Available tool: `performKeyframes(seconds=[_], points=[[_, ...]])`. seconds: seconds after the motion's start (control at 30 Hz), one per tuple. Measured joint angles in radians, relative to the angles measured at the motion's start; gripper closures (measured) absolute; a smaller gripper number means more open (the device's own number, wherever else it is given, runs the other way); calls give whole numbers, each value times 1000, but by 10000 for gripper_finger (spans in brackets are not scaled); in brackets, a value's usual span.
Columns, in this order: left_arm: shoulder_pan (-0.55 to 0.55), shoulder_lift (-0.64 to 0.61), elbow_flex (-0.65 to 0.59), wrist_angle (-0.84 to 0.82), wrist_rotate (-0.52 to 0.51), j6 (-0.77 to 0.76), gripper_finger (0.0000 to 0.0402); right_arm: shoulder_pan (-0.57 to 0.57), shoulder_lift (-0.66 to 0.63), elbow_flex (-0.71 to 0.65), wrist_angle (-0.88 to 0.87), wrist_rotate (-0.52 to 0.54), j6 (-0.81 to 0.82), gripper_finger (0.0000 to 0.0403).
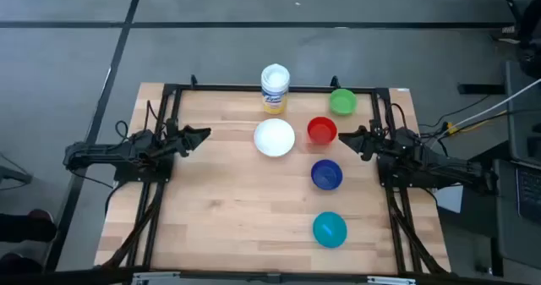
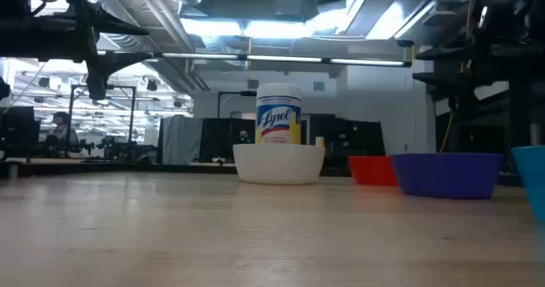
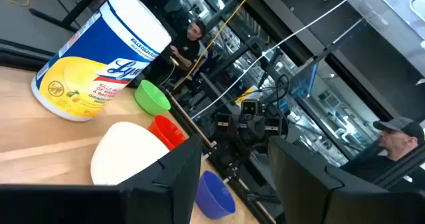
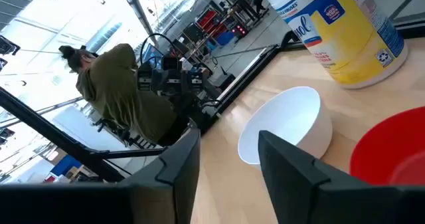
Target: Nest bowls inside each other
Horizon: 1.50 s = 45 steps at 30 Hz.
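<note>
Five bowls stand apart on the wooden table, each on its base. The white bowl (image 1: 274,138) is in the middle, the red bowl (image 1: 322,131) just to its right, and the green bowl (image 1: 342,101) lies near the far edge. The dark blue bowl (image 1: 326,175) and teal bowl (image 1: 330,230) are nearer the front. My right gripper (image 1: 345,137) hovers open just right of the red bowl (image 4: 392,157), which shows beside one finger; nothing is between its fingers (image 4: 229,177). My left gripper (image 1: 203,135) stands open to the left of the white bowl (image 3: 126,154).
A white-lidded cylindrical wipes container with a yellow label (image 1: 275,88) stands behind the white bowl at the far edge. Dark frame rails (image 1: 161,192) run along the table's left and right sides. Bare wood (image 1: 228,209) lies front left. People show in the room beyond.
</note>
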Motion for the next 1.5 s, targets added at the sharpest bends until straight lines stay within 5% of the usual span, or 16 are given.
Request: performKeyframes(seconds=[0.4, 0.67, 0.93, 1.13, 1.27, 1.37, 1.5], points=[[0, 0, 0, 4, -114, 2, 231, 0, 0, 0, 4, 8, -27, 255], [0, 0, 0, 4, -422, 5, 231, 0, 0, 0, 108, -4, -46, 255], [0, 0, 0, 36, -371, 58, 231, 0, 0, 0, 405, -89, -72, 255], [0, 0, 0, 334, -244, 258, 231, 0, 0, 41, 568, -196, -53, 255], [0, 0, 8, 545, -105, 406, 231, 0, 15, 209, 362, -296, -30, 255], [0, 0, 46, 550, -117, 468, 231, 0, 64, 416, 29, -362, -97, 255], [0, 16, 104, 540, -108, 562, 231, 0, 199, 707, -394, -247, -256, 255]])
